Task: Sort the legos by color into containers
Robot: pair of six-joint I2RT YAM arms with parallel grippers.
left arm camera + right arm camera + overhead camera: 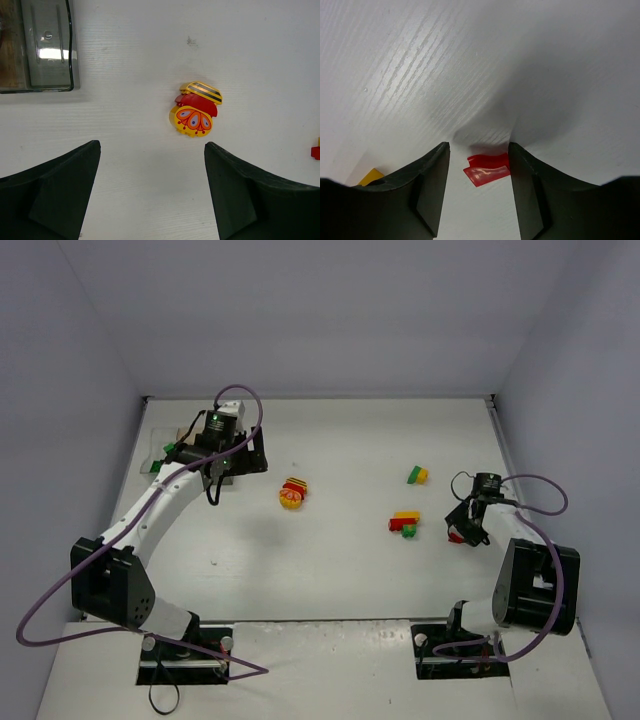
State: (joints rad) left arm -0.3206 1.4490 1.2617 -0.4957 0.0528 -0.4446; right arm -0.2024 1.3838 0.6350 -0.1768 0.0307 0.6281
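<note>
Red plastic, the small lego [487,170] at the right of the counter [330,575] looks light, stiff and slick, and I'd pinch it across its flat sides. The right hand [479,152] straddles it, fingers narrowly apart, not yet clamped. Far left, the left hand [150,190] hangs spread wide by the containers [47,50]; the white counter is smooth, with pale walls [330,320] close around.

It looked like a robotics lab: a white counter [330,580] boxed in by plain walls [320,310], cabled robot arms [160,502] bolted at six o'clock.
</note>
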